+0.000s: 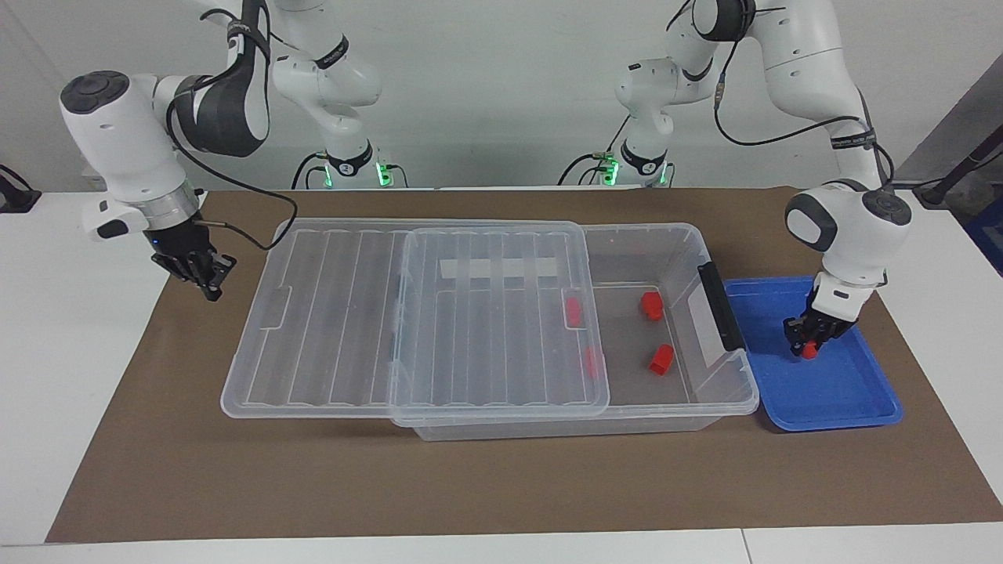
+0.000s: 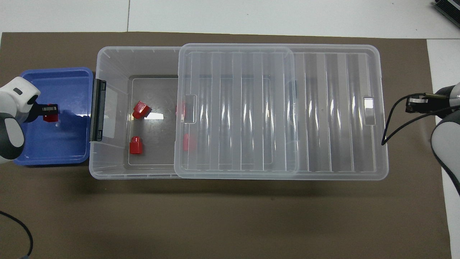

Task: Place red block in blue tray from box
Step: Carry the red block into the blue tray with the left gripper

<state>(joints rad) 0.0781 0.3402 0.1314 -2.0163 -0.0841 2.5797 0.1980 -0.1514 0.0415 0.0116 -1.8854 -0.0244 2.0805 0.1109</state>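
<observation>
Over at the left arm's end of the table sits the blue tray [image 1: 850, 395], shallow glossy plastic with rounded corners and a raised rim, butted right up against the box [image 1: 682, 395]. Down inside the tray the left gripper [image 1: 811, 347] is pinching the red block [image 1: 809, 351], a small boxy chunk of bright plastic, low over the tray floor; can't tell if it touches. The box is a big see-through bin with a black handle bar [image 1: 721, 305] on the tray end. Its ribbed clear lid [image 1: 337, 329] is slid toward the right arm's end, leaving that tray end open.

From overhead you clearly see two more red blocks [image 2: 136, 145] on the bare floor of the box and two half hidden under the lid edge. Only the facing view shows the whitish tape strip [image 1: 498, 268].

Brown paper mat [image 1: 501, 486] covers a white table, plain white wall past it. The right gripper [image 1: 205, 276] moves over the mat, fingers pressed together.
</observation>
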